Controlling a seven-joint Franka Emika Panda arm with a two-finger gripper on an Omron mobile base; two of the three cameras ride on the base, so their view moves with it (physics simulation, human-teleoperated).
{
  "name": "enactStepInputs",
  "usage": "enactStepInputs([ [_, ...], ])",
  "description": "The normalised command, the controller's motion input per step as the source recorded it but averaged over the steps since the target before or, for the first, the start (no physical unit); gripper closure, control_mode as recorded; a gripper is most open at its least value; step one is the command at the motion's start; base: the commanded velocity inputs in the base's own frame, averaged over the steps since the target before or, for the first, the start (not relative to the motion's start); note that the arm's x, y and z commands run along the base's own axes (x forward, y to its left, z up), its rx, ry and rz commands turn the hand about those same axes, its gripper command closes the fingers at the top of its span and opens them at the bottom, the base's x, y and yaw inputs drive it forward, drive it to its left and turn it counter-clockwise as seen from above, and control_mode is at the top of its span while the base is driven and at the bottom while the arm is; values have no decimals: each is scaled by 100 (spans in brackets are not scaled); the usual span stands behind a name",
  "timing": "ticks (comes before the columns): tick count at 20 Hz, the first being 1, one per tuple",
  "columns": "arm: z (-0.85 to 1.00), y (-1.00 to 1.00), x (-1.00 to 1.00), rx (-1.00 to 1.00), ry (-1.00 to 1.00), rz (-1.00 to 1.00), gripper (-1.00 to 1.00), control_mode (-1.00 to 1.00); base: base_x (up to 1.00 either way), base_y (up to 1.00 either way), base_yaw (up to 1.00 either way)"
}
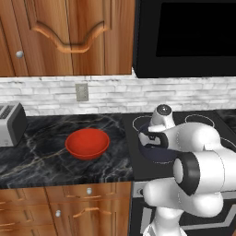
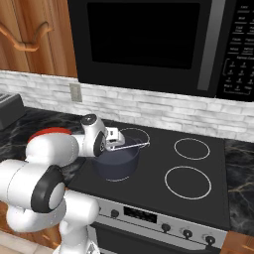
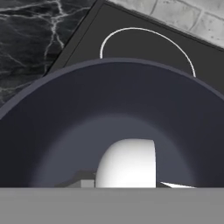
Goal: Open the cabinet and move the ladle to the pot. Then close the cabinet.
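The cabinet (image 1: pixel 69 37), reddish-brown wood with an arched moulding and a small silver knob at the door's lower left, hangs shut on the wall just left of the microwave (image 1: pixel 189 37). The pot (image 2: pixel 117 161), dark and round, stands upright on the stovetop below the microwave. The ladle (image 3: pixel 127 162) is held over the pot, its pale bowl up by the gripper's fingers and its thin handle slanting over the rim.

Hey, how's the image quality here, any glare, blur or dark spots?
Left base view: even flat light, soft sheen on the red bowl. Right base view: the microwave door is a featureless black. Hand view: the pot wall looks soft and shades darker toward its rim.
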Motion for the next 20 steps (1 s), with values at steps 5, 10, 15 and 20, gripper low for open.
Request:
enactStepInputs([
  [5, -16, 0, 0, 0, 0, 0, -100, -100, 0, 0, 0],
  [10, -8, -10, -2, 0, 0, 0, -100, -100, 0, 0, 0],
  [15, 0, -17, -12, 0, -1, 0, -100, -100, 0, 0, 0],
  [20, 0, -19, -39, 0, -5, 0, -100, -100, 0, 0, 0],
])
